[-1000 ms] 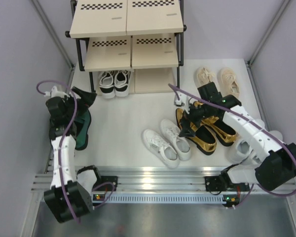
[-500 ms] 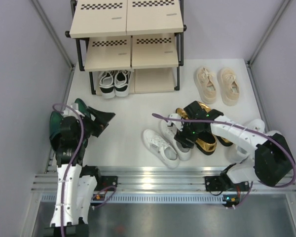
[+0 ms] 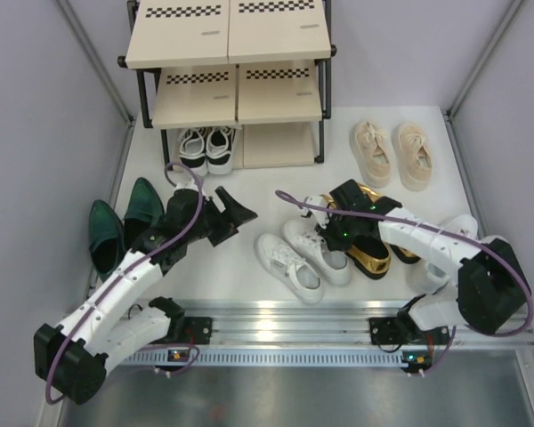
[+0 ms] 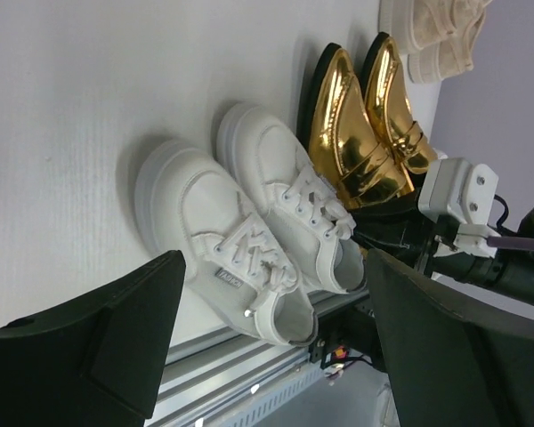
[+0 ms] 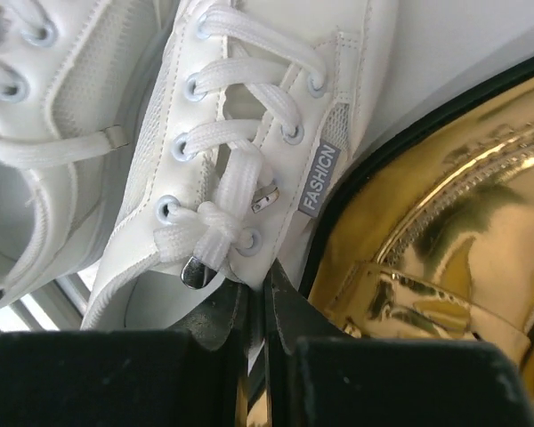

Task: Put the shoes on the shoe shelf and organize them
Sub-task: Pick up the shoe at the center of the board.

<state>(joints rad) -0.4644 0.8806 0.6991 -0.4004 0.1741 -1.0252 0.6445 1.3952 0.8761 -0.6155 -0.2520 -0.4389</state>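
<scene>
Top external view: at far left, the glossy dark green loafers [image 3: 107, 238] sat side by side on the tabletop [image 3: 249, 178], toes pointing away from the robot. Behind them the shoe shelf [image 3: 227, 40] carried only the black-and-white sneakers [image 3: 205, 147], on its lowest tier. The left claw [image 3: 240, 216] hung with its jaws spread wide and empty, just left of the white lace-ups [image 3: 289, 262]. Those lay mid-tabletop. The right claw [image 3: 340, 238] had closed thin on the opening rim of the right-hand shoe, beside its grey tab, as the right wrist view showed. The shiny gold loafers [image 3: 367, 256] pressed against that shoe's far side. The beige sneakers [image 3: 392, 153] stood well behind, and the chunky white sneakers [image 3: 449, 233] were partly hidden under the right arm. The lace-ups looked light, with a soft upper over a firmer sole. A pinch on the collar would likely let the shoe droop and swing; the heel rim looked the steadier hold.
</scene>
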